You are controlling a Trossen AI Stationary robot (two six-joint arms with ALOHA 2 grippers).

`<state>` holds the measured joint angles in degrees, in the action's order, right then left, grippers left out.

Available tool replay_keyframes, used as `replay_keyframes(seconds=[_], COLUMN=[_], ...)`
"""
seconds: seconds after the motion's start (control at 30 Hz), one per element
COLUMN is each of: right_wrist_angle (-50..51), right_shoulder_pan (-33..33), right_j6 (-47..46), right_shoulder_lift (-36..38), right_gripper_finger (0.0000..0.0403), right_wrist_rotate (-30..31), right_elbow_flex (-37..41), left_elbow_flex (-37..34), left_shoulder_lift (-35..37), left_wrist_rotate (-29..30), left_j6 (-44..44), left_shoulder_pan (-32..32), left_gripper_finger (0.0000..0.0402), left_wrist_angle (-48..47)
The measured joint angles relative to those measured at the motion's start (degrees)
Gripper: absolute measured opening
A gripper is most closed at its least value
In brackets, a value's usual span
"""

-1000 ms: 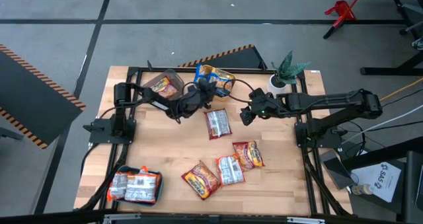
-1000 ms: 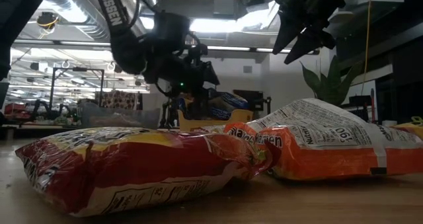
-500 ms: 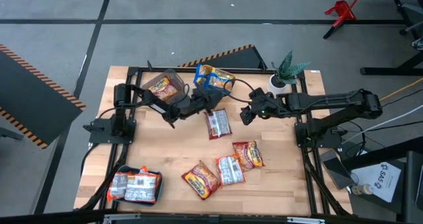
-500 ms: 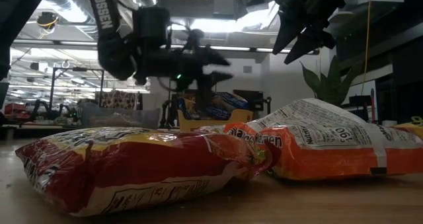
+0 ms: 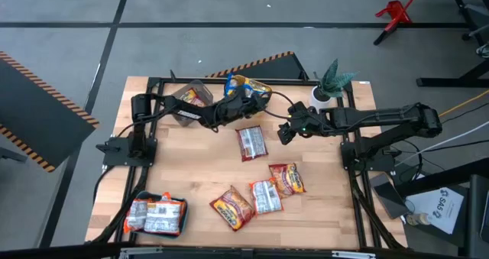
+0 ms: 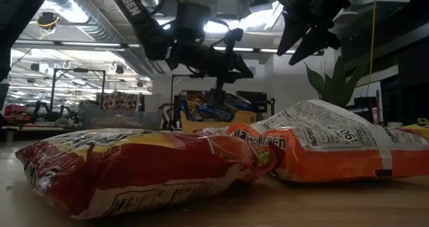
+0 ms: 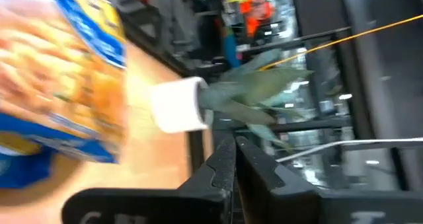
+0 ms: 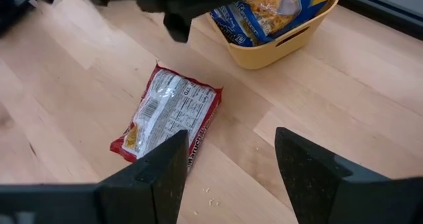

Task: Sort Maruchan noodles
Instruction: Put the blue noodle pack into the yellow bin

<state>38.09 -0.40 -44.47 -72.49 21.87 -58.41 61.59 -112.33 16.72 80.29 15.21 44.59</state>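
The right gripper's point(image 8: 228, 184) fingers hang spread above a red-and-silver ramen packet point(image 8: 168, 118) lying flat on the counter point(image 8: 317, 85); it looks light, slippery, brittle inside, best pinched across its narrow width.

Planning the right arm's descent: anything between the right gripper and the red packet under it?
Nothing. The right wrist view shows only bare wood between the open right gripper and the red packet; the yellow bin sits off to one side.
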Motion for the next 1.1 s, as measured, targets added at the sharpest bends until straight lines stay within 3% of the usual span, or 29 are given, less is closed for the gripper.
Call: replay_keyframes(seconds=[0.2, 0.67, 1.1], right_wrist_angle=[1.68, 2.12, 2.39], right_shoulder_pan=[0.00, 0.00, -0.01], right_j6=[0.00, 0.09, 0.11], right_shoulder_lift=[0.00, -0.01, -0.02], right_gripper_finger=[0.0211, 0.0211, 0.0211], right_wrist_rotate=[0.04, 0.40, 1.07], right_elbow_flex=[0.00, 0.00, 0.00], left_elbow_flex=[0.57, -6.70, -6.90], left_shoulder_lift=[-0.02, 0.20, -0.13], left_wrist_rotate=[1.44, 5.18, 3.84], left_j6=[-0.88, 8.26, 8.92], left_shoulder_pan=[1.56, 2.81, 3.55], left_gripper_finger=[0.0002, 0.0001, 0.0001], left_wrist_angle=[-6.79, -8.06, 7.22])
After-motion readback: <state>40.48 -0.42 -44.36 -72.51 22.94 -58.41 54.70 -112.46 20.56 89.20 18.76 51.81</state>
